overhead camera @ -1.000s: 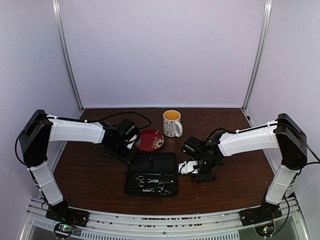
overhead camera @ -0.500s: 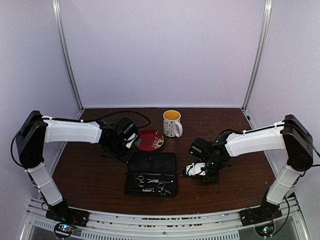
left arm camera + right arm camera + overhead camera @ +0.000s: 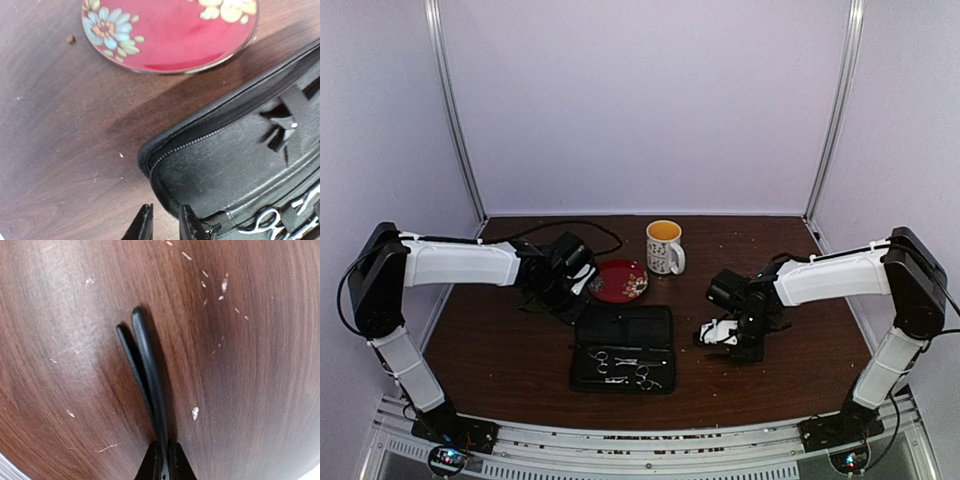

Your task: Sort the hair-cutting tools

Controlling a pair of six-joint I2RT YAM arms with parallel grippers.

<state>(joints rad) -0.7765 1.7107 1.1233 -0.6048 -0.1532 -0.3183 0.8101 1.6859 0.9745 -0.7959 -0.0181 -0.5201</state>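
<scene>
Right gripper (image 3: 162,456) pinched together on the near end of a thin black two-pronged clip (image 3: 145,365). Clip pointing away from the fingertips, low over the dark brown wooden table (image 3: 240,365); contact with the wood not resolvable. Left gripper (image 3: 165,224) with fingers slightly apart, astride the zip rim at one corner of the black rectangular zip case (image 3: 225,165); touching or not, cannot tell.

Surface: visible wood grain, scattered pale flecks and crumbs.

Nearest the arm bases: case lying open and flat at mid-table, between the two grippers. In its near half, first silver ring-handled scissors (image 3: 599,357) at left, second silver scissors (image 3: 645,377) at right. Just beyond the case's far left corner: red floral saucer (image 3: 165,40). Farther back, right of the saucer: white patterned mug (image 3: 664,247), upright, yellow inside. Behind: pale lilac walls (image 3: 640,100) on three sides.

Overhead view: gives the layout, but the held clip is too small to make out. Right wrist view: clip and bare wood, with a bit of silver frame at the bottom left corner and a pale patch at the bottom right. Left wrist view: zip teeth, inner straps, one scissor ring, the saucer's painted flowers.
</scene>
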